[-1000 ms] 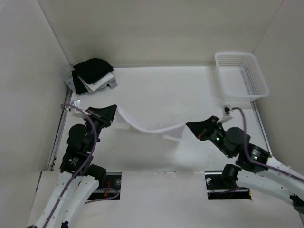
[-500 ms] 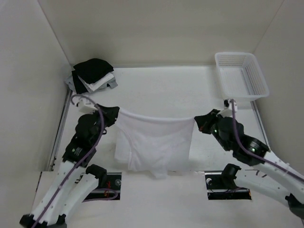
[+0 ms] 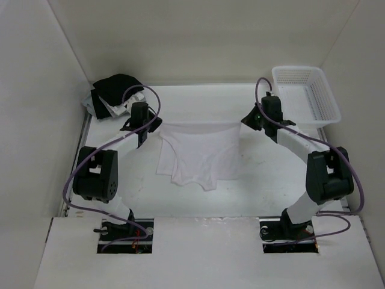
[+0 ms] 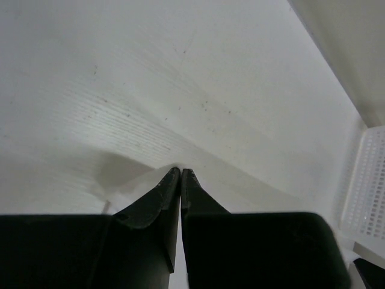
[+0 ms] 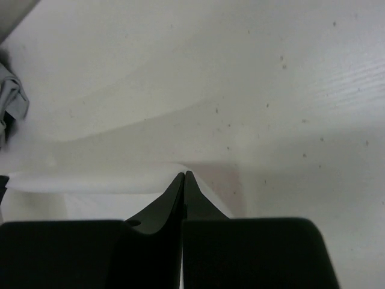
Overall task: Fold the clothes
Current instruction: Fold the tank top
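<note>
Clothes (image 3: 195,153) stretched between outstretched left hand (image 3: 157,124), right hand (image 3: 243,120); both seemingly clamped.

My left gripper (image 3: 156,126) and right gripper (image 3: 243,122) now reach far forward, carrying white top (image 3: 195,153) along, upper edge pulled straighter.

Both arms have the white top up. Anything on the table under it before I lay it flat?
Nothing visible. The garment pile and basket sit off to either side of the white top.
</note>
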You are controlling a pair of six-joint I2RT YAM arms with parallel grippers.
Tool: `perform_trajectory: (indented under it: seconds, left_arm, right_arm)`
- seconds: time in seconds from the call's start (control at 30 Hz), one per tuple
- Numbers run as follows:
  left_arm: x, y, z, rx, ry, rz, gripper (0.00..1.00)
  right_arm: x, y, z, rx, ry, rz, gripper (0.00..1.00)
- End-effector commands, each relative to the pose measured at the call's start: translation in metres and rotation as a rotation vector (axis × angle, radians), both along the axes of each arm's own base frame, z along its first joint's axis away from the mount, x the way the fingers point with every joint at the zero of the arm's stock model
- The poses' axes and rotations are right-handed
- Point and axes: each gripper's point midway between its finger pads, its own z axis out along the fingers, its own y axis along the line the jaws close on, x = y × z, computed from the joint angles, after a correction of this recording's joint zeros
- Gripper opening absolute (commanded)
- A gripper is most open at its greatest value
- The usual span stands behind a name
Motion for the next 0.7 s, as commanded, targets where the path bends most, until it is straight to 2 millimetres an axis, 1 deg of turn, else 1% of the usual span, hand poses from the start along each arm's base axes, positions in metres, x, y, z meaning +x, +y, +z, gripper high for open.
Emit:
perform_trajectory:
  seconds: [0.0, 0.1, 0.3, 0.37, 0.43, 0.5, 0.57, 0.67]
  left_arm:
    - [0.024, -0.006, 0.080, -0.081, -0.228, -0.016, 0.03]
    - [-0.001, -0.003, 0.073, -0.073, -0.229, -0.013, 0.03]
    - [-0.066, 0.004, 0.051, -0.086, -0.236, -0.029, 0.03]
    - [-0.083, 0.008, 0.047, -0.090, -0.241, -0.030, 0.03]
    - [-0.099, 0.008, 0.046, -0.092, -0.250, -0.048, 0.03]
    - [-0.115, 0.008, 0.040, -0.095, -0.245, -0.067, 0.04]
    - [-0.132, 0.007, 0.030, -0.100, -0.228, -0.084, 0.04]
    - [-0.155, 0.003, 0.010, -0.104, -0.193, -0.109, 0.04]
  right_arm:
    - [0.021, 0.010, 0.060, 0.050, -0.182, 0.064, 0.00]
    - [-0.003, 0.005, 0.051, 0.044, -0.175, 0.057, 0.00]
    - [-0.079, 0.013, 0.024, 0.037, -0.169, 0.057, 0.00]
    - [-0.101, 0.016, 0.016, 0.028, -0.166, 0.065, 0.00]
    - [-0.122, 0.019, 0.006, 0.027, -0.149, 0.080, 0.01]
    - [-0.140, 0.021, -0.006, 0.028, -0.125, 0.085, 0.01]
    - [-0.158, 0.020, -0.022, 0.029, -0.086, 0.079, 0.01]
    - [-0.179, 0.015, -0.047, 0.036, -0.010, 0.057, 0.01]
